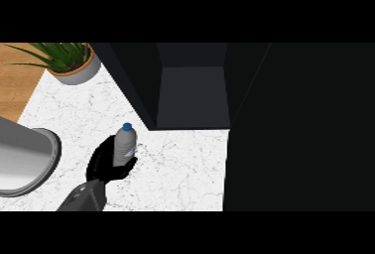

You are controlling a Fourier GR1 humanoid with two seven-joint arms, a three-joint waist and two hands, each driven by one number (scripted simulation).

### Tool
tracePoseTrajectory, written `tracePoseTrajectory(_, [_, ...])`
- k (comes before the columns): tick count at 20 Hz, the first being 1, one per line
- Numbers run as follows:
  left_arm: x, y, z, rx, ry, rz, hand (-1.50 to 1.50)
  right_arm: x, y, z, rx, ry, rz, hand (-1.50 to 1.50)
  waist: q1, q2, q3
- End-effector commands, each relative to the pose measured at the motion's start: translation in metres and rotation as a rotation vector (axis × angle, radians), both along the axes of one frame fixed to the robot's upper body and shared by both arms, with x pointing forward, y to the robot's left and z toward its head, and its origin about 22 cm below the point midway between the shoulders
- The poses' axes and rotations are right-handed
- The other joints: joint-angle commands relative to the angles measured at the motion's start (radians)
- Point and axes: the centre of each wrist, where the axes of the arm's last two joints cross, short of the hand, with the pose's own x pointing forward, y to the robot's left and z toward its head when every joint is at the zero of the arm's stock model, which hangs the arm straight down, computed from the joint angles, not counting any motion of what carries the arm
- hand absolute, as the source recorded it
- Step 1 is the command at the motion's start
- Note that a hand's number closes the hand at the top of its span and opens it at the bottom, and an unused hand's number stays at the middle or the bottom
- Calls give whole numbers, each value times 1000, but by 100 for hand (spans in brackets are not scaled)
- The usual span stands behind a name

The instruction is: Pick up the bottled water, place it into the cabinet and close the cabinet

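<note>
Black left hand point(104, 167) curls round slim, blue-capped bottled water point(125, 141)

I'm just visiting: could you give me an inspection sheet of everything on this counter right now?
Surface: white marbled counter, wooden strip far left.
Job's things: bottled water, blue cap, held in left hand; dark cabinet open.
Clutter: potted plant; grey round vessel at left edge.
Hands: left hand, fingers curled round bottled water; right hand not in view.
Cables: nothing seen.
Surroundings: large black panel at right, perhaps the cabinet door.
</note>
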Motion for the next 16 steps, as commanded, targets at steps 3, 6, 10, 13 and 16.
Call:
tracePoseTrajectory(3, [-28,38,-8,-64,-50,36,150,-1,7,-6,-3,1,-2,-150,3,3,-7])
tracePoseTrajectory(6, [-15,31,0,-43,-62,38,150,-14,-6,-6,-12,20,13,-150,4,0,-6])
tracePoseTrajectory(10, [-23,41,-3,-91,-71,59,150,-10,-1,1,-14,5,-15,-150,-1,2,-7])
tracePoseTrajectory(13, [-17,55,9,-123,-106,54,150,-8,-1,-7,-1,-6,-6,-150,8,-1,-6])
tracePoseTrajectory(16, [-18,41,7,-117,-69,24,150,-13,-4,-3,-14,-9,-4,-150,9,-1,-6])
